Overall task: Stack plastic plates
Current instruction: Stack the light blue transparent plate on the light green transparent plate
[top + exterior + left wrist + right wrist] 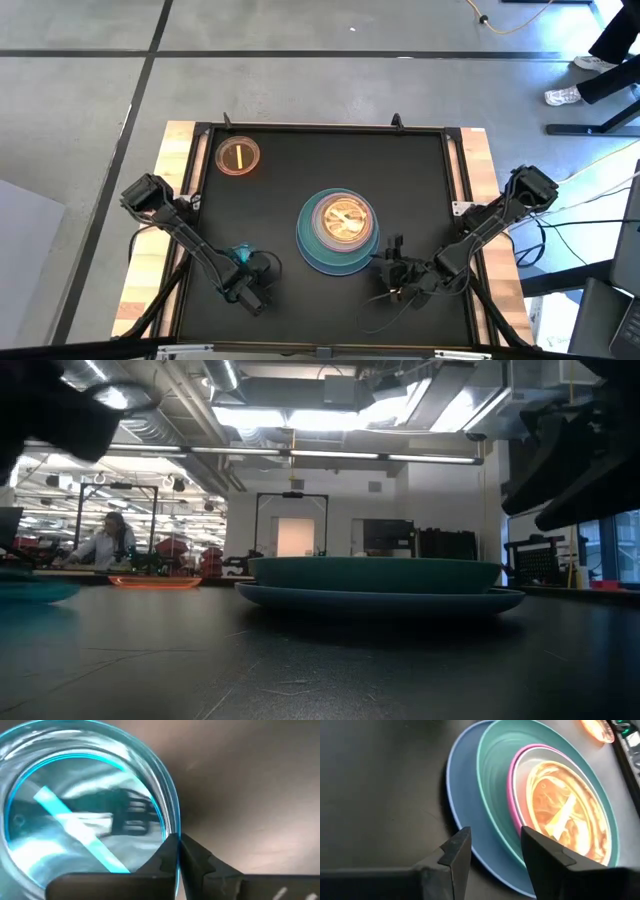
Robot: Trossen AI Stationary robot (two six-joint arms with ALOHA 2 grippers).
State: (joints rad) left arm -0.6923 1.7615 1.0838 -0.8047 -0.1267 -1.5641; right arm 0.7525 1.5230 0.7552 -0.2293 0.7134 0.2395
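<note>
A stack of plates (338, 232) stands mid-table: light blue (465, 810) at the bottom, then teal-green (495, 780), a hot pink rim (512, 775), and a translucent amber small plate (565, 810) on top. My left gripper (247, 268), near the table's near-left part, is shut on a small translucent cyan plate (75, 810). My right gripper (492, 845) is open, just near-right of the stack, its fingers standing over the light blue plate's edge without touching. A small orange plate (238, 157) lies flat at the far left. My left gripper pinches the cyan plate's rim (170, 827) between its two fingers, one finger inside the rim and one outside. The rest of the plate reaches away from the fingers, roughly level. Whether it is lifted clear of the table, I cannot tell.
The black mat (420, 170) has free room right of and beyond the stack. Wooden table edges (150, 260) flank it, with a raised frame along the far edge. In the low view a person (105, 545) sits far off in the room.
</note>
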